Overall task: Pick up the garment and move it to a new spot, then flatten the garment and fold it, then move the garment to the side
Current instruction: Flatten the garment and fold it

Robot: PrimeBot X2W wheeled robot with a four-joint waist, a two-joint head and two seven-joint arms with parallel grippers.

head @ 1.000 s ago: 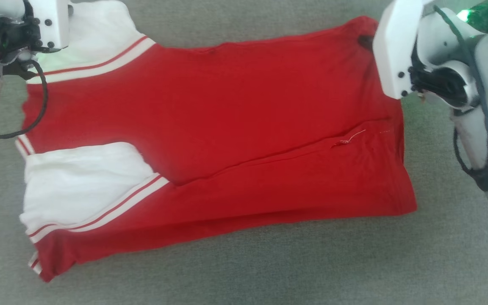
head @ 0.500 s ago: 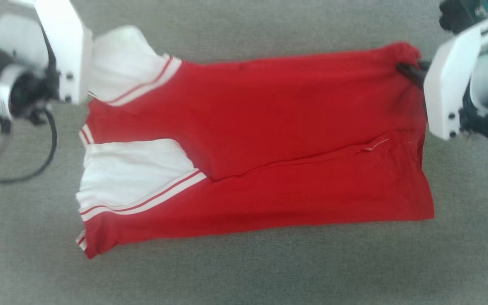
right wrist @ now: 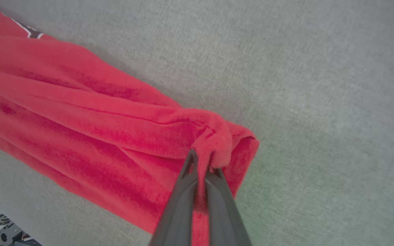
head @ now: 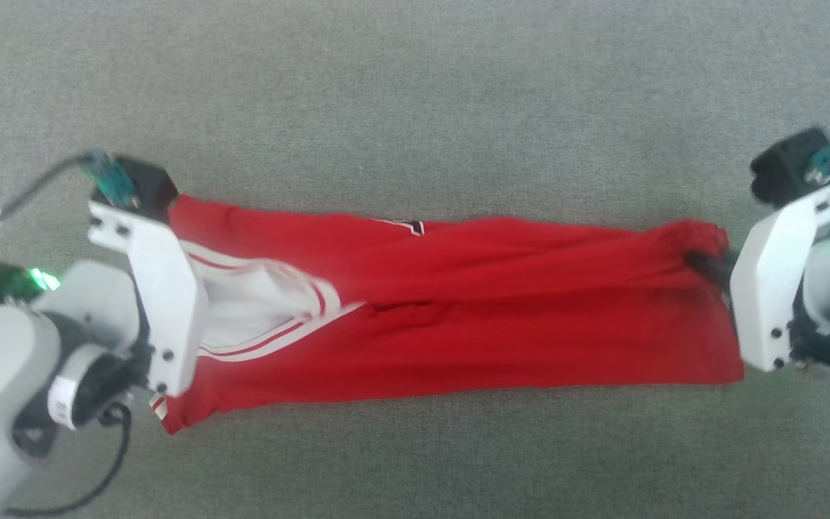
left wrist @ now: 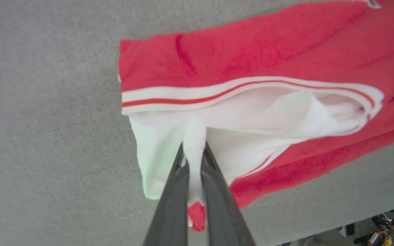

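Left hand (left wrist: 194,152) clamped on garment (head: 494,324) sleeve (left wrist: 251,118) | right hand (right wrist: 202,161) clamped on its red end

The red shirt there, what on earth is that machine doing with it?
A two-armed robot is holding the red shirt by both ends. Its left claw is shut on the white sleeve, and its right claw is shut on a bunched red corner at the other end. The shirt lies between them, being doubled over lengthwise, on a grey surface. It looks mid-fold.
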